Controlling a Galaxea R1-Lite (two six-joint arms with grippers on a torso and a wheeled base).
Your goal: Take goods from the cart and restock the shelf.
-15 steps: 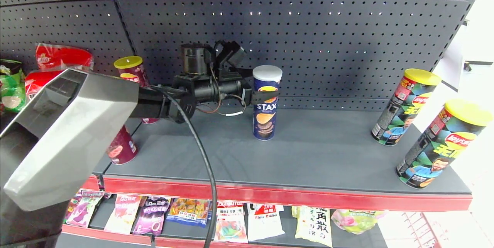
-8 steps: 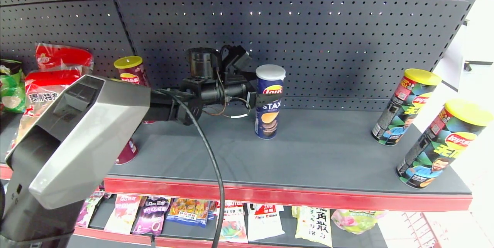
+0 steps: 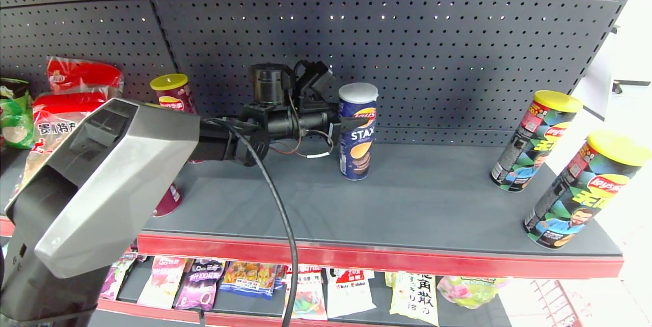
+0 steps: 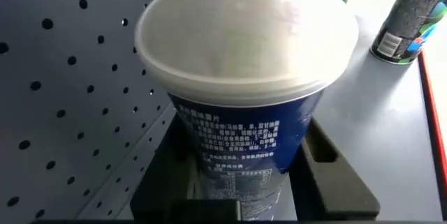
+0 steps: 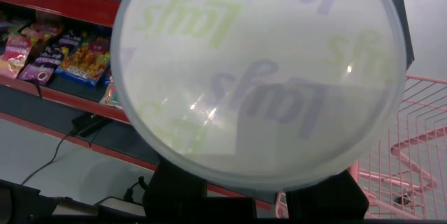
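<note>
A blue chip can (image 3: 356,133) with a white lid stands upright at mid-shelf on the grey shelf board (image 3: 407,205), near the pegboard back. My left gripper (image 3: 351,124) is shut on its upper half from the left. In the left wrist view the blue chip can (image 4: 244,105) sits between the dark fingers (image 4: 328,172) of my left gripper (image 4: 244,182). In the right wrist view my right gripper (image 5: 251,206) is shut on a second can, whose clear lid (image 5: 258,70) faces the camera in front of the lower shelves and a pink cart (image 5: 405,161).
Two yellow-lidded cans (image 3: 532,141) (image 3: 580,192) stand at the shelf's right end. Maroon cans (image 3: 173,95) and red bags (image 3: 76,77) sit at the left. Snack packets (image 3: 351,291) lie on the lower shelf. Open board stretches between the blue can and the right-hand cans.
My left arm has reached a little further to the right, to the blue can. The gripper has just closed on it.
</note>
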